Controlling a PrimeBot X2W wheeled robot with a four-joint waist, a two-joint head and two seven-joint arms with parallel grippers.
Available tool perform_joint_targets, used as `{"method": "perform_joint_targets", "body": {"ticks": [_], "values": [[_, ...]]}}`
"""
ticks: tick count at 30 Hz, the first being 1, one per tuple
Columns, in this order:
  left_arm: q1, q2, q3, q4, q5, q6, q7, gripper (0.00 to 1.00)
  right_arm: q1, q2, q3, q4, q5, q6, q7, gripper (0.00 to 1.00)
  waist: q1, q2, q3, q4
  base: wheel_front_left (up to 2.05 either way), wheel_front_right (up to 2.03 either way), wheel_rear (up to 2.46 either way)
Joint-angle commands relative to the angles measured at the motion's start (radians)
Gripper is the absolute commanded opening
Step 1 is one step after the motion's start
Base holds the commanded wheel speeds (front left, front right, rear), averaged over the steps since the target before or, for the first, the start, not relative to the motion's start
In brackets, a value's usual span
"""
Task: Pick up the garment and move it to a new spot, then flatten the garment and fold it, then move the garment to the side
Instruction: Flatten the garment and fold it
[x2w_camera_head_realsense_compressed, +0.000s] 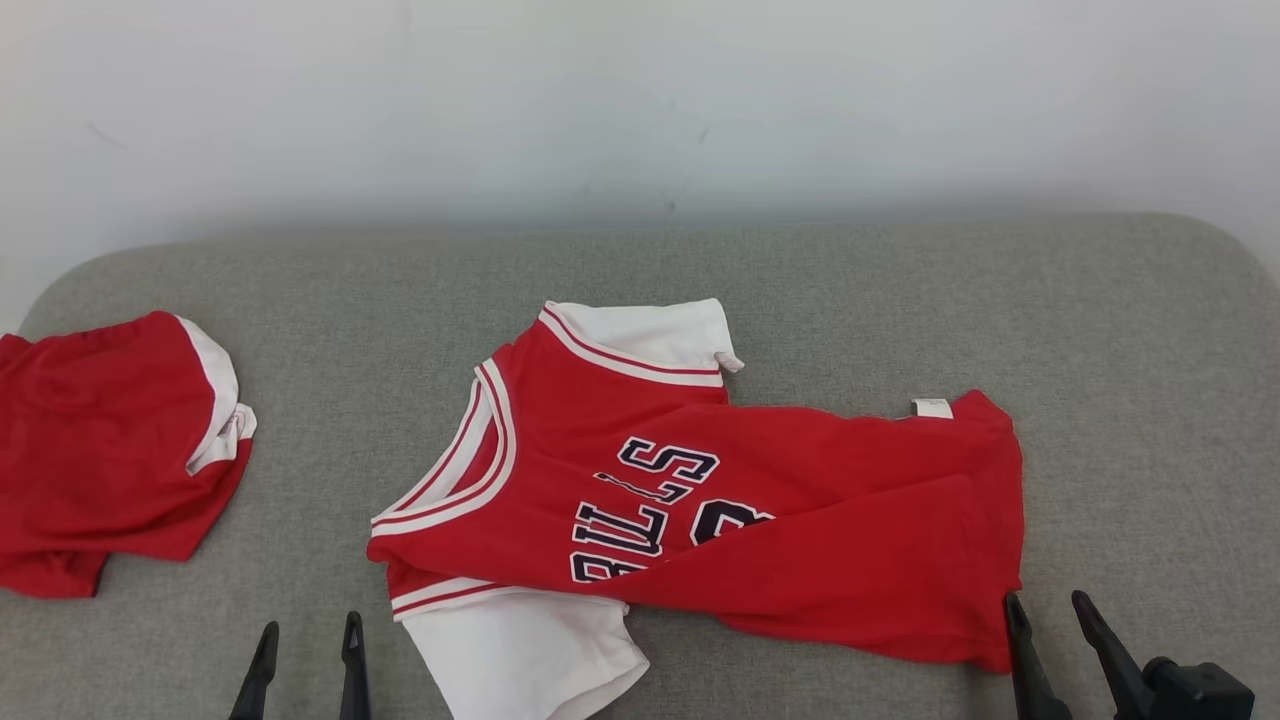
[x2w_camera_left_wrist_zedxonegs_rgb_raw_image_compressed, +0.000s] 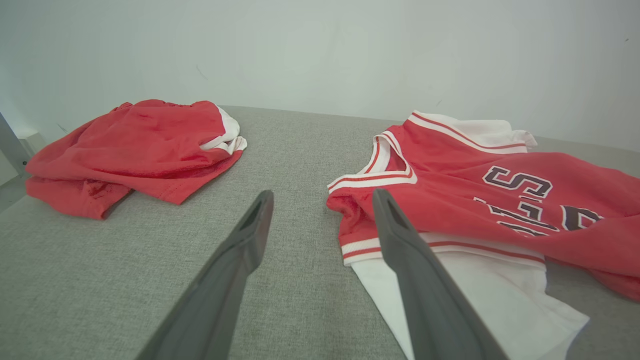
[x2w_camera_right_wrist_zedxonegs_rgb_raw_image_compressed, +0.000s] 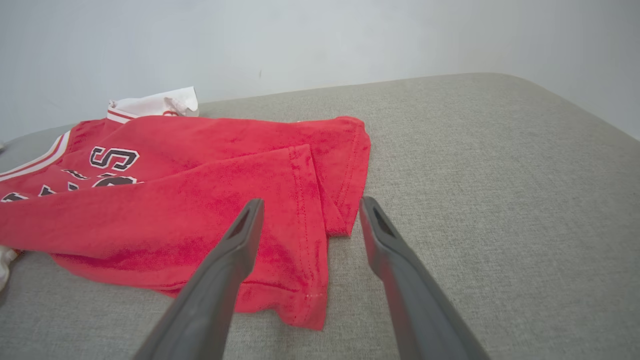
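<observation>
Jersey (x2w_camera_head_realsense_compressed: 700, 500) — red, one side folded over, probably the first fold; middle of surface (x2w_camera_head_realsense_compressed: 900, 300). Left end effector (x2w_camera_head_realsense_compressed: 311, 625), right end effector (x2w_camera_head_realsense_compressed: 1046, 600) — both wide open, empty, at its near side.

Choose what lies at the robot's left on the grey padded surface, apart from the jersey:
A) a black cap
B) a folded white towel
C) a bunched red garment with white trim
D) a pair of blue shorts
C: in the head view a bunched red garment with white trim lies at the left of the grey surface, with bare surface between it and the jersey in the middle.
</observation>
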Motion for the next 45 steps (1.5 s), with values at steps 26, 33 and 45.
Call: {"method": "perform_joint_targets", "body": {"ticks": [26, 33, 45], "values": [[0.055, -0.001, 0.040, -0.027, 0.039, 0.007, -0.003, 1.00, 0.081, 0.088, -0.084, -0.173, -0.073, -0.002, 0.000, 1.00, 0.0000, 0.0000, -0.055, 0.012, 0.00, 0.00, 0.00], [0.061, -0.001, 0.043, -0.033, 0.040, 0.009, -0.003, 1.00, 0.089, 0.095, -0.087, -0.174, -0.079, -0.002, 0.000, 1.00, 0.0000, 0.0000, -0.057, 0.016, 0.00, 0.00, 0.00], [0.045, -0.001, -0.085, 0.096, -0.013, -0.021, -0.003, 1.00, 0.057, 0.067, -0.101, -0.058, -0.083, -0.002, 0.000, 1.00, 0.0000, 0.0000, -0.047, 0.011, 0.00, 0.00, 0.00]]}}
